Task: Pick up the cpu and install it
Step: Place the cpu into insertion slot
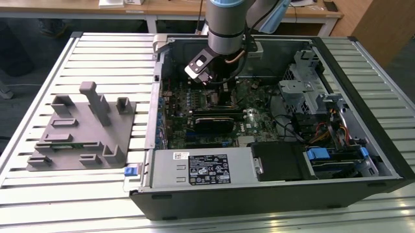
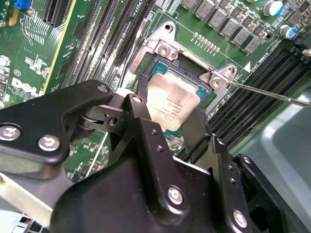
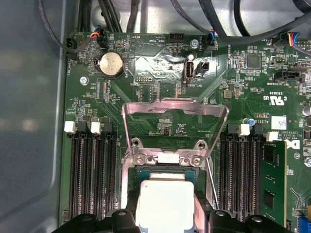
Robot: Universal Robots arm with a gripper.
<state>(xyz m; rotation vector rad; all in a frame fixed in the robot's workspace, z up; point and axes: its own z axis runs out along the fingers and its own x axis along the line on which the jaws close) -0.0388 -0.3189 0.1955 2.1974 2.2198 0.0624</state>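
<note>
Monitoring the exterior view, I note the grey robot arm (image 1: 224, 24) reaching down into the open black computer case (image 1: 382, 165), which lies on the slatted metal worktop (image 1: 104, 48). The black two-fingered end effector (image 1: 220, 94) is low over the green motherboard (image 1: 194, 138). A grey moulded fixture (image 1: 77, 131) sits on the worktop to the exterior view's left of the case, well apart from the arm. In the second wrist view, the end effector (image 2: 169, 112) is closed on the small flat square cpu with a pale silvery metal top (image 2: 172, 99): one black finger (image 2: 139, 109) bears on one edge and the other on the opposite edge. The cpu is level and directly over the dark square socket with a metal frame (image 2: 165, 46). I cannot tell whether it is fully seated or held just above the contacts. In the first wrist view, the cpu (image 3: 165, 196) lies between the end effector (image 3: 167, 216) fingers. The hinged metal load plate (image 3: 175, 109) is swung open and away from the socket. The thin wire retention lever (image 3: 211, 184) is also released, standing beside the socket next to the rows of black memory slots (image 3: 92, 170). A round silver coin cell (image 3: 111, 64) sits farther up the board, well apart from the socket.
</note>
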